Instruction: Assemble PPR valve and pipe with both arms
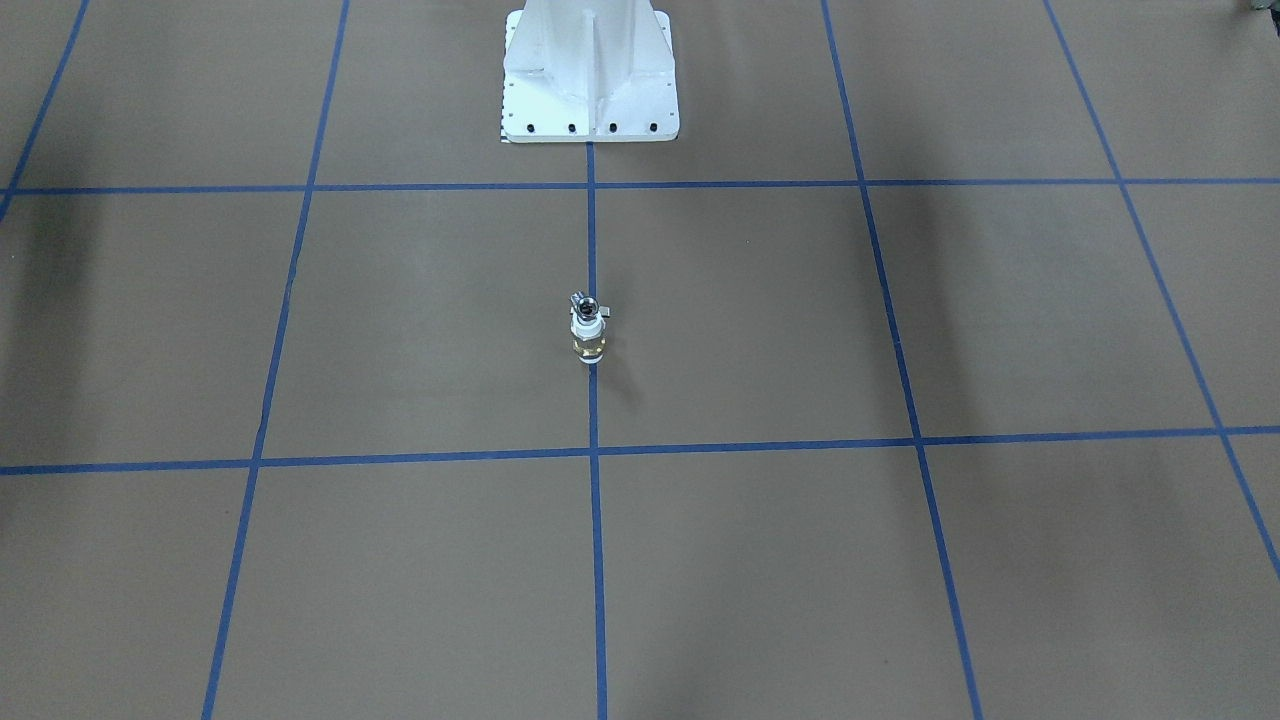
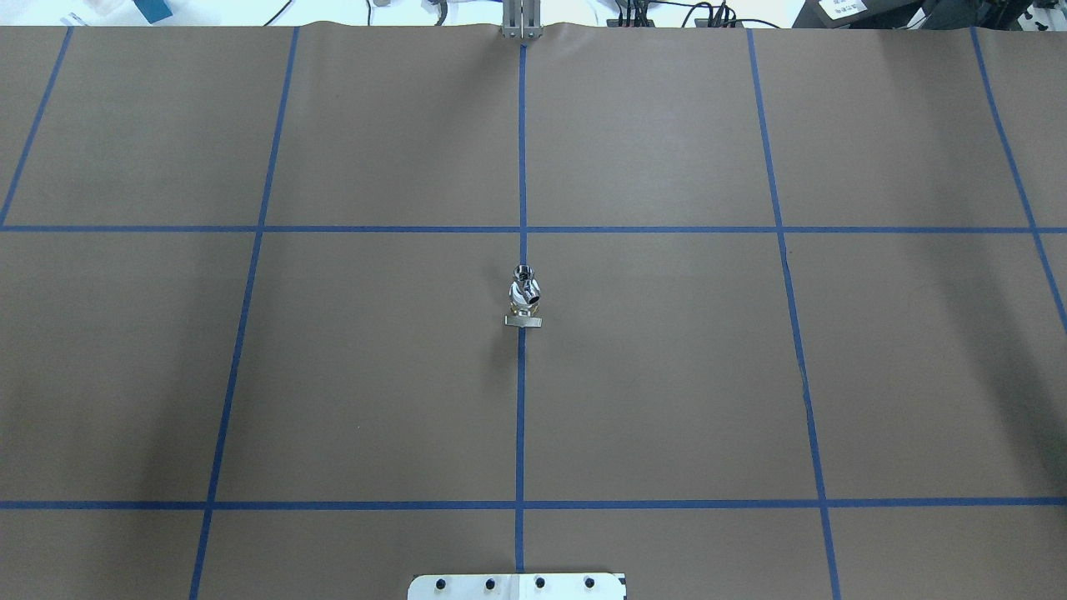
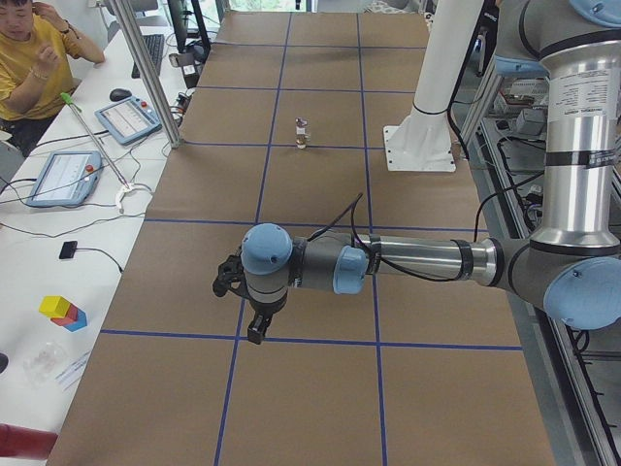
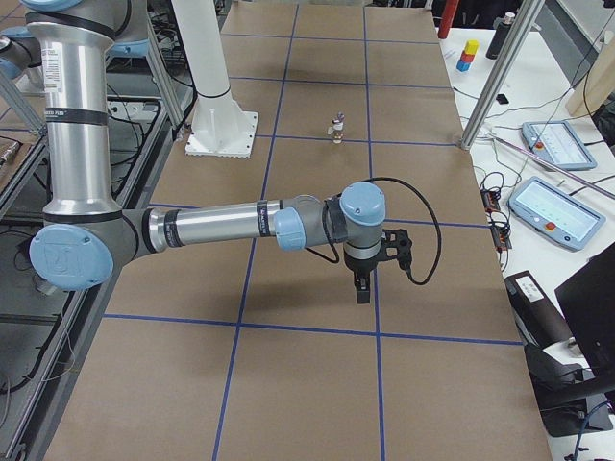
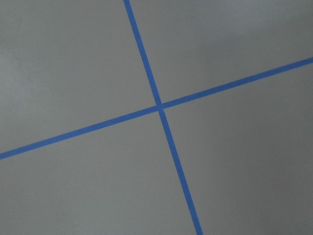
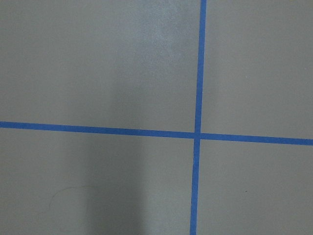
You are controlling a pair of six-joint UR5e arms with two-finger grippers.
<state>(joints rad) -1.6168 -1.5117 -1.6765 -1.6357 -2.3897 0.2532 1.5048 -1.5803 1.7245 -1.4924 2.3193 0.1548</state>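
Base plate (image 1: 590, 118): cut off by the picture edge in the front-facing and overhead views.
Valve (image 1: 588, 338) and pipe (image 1: 582, 301), in front of base plate: join too small to be judged.
Left gripper (image 3: 254, 335) and right gripper (image 4: 362, 293), well apart from base plate: shown small, from the side only; jaws wide open.

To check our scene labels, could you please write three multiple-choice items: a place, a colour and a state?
1. Where does the stubby white-and-brass PPR valve stand? A on the centre blue tape line; B at a corner; C on a shelf.
2. What colour is the table's paper covering? A brown; B white; C green.
3. How is the shiny silver metal pipe? A lying apart; B atop the upright valve; C in a gripper.
Answers: 1A, it straddles that line; 2A, brown throughout; 3B, silver caps the white section.
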